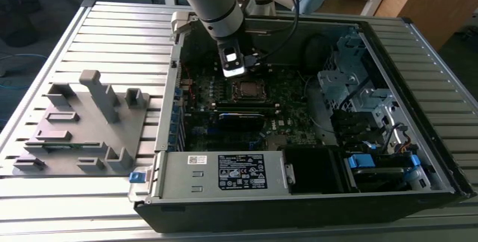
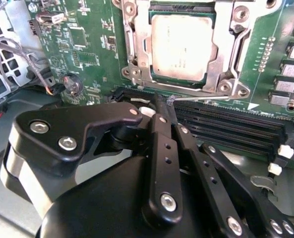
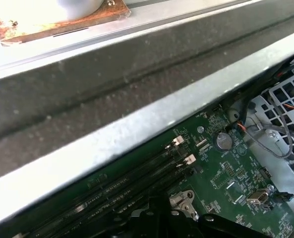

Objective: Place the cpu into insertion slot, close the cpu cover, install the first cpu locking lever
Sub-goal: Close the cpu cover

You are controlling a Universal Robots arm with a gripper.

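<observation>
Dull silver-grey cpu (image 2: 179, 47) seated flat in its socket, closed gripper (image 2: 160, 105) just beside it.
Framed by the thin silver cpu cover (image 2: 138, 49), folded down over its edges; set mid-motherboard (image 2: 87, 49) inside the open computer case (image 1: 418, 141), below fingers pressed together.

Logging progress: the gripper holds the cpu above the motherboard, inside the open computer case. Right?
No. In the second wrist view the cpu lies in its socket on the motherboard, not in the gripper. The gripper does hover above the motherboard, inside the open computer case.
</observation>
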